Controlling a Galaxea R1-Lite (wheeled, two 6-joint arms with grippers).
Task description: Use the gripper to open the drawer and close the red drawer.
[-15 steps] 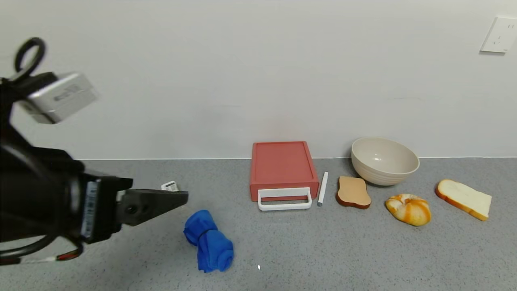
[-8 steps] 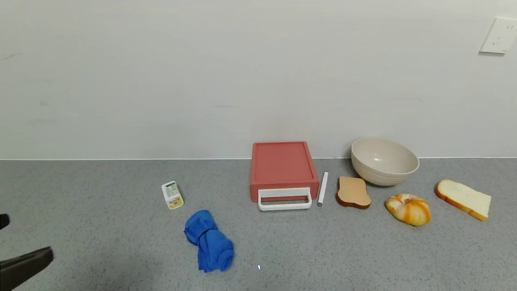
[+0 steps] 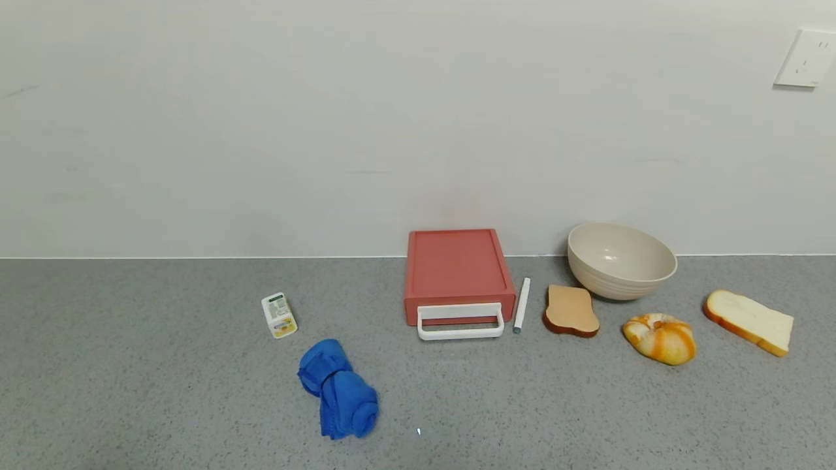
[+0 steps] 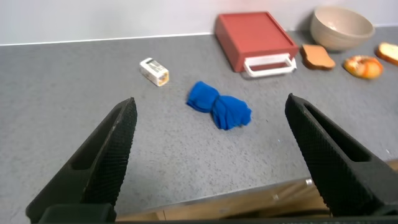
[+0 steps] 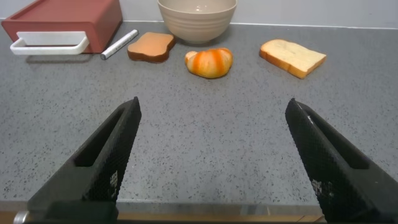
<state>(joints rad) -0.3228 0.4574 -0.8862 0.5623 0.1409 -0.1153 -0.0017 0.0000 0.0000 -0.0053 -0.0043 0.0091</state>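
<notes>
The red drawer (image 3: pixel 459 274) sits shut at centre frame against the wall, its white handle (image 3: pixel 460 322) facing forward for a pull. The left pincer (image 4: pixel 211 155) and right pincer (image 5: pixel 214 155) hang spread wide and empty over the surface (image 3: pixel 163 405), off the near edge.

Pen (image 3: pixel 521 305) lies between drawer (image 3: pixel 457 271) and toast (image 3: pixel 571 310).
</notes>
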